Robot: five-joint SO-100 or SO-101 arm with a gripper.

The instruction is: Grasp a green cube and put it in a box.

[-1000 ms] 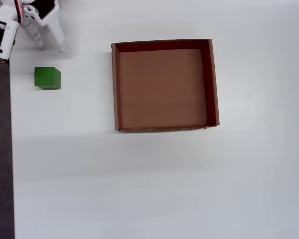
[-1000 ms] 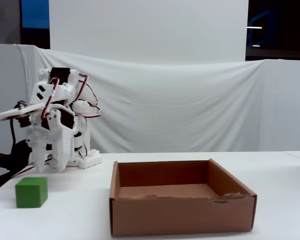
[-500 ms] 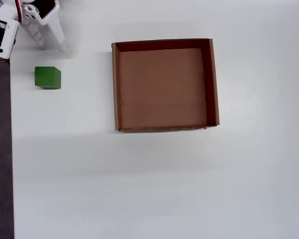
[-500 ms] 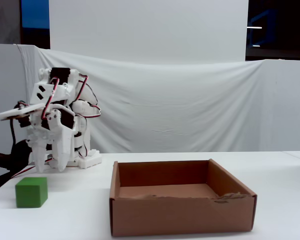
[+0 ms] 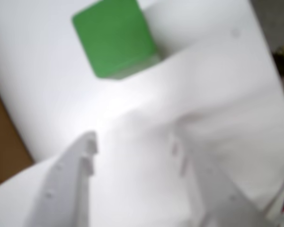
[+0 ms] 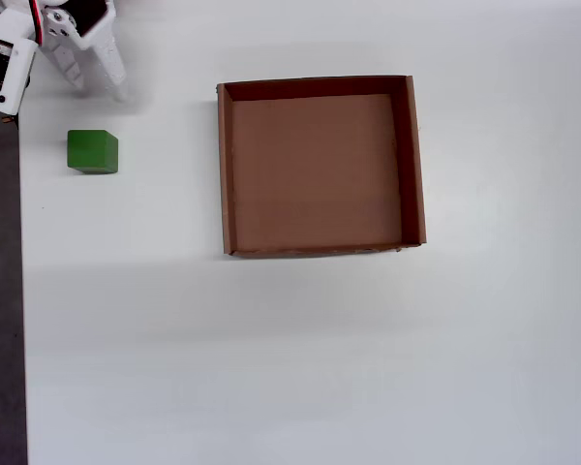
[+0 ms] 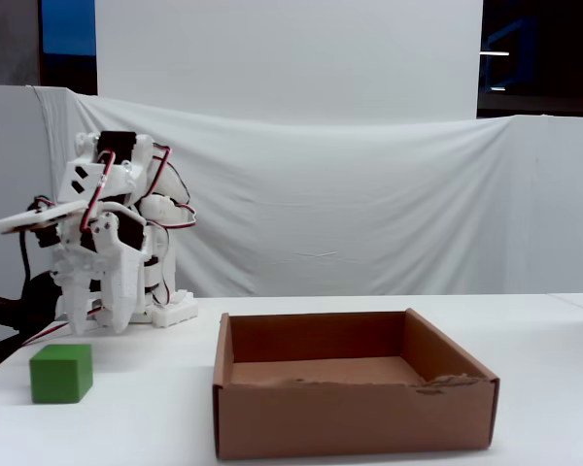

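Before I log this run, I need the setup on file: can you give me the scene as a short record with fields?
surface: white table
green cube: on the table, left of the box in the overhead view, untouched
box: brown cardboard, open, nothing inside
pincer: open, above the table, short of the cube
arm: folded at the table's far left corner in the fixed view

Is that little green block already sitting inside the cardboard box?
No. In the overhead view the green block rests on the white table, well left of the box, whose floor is bare.
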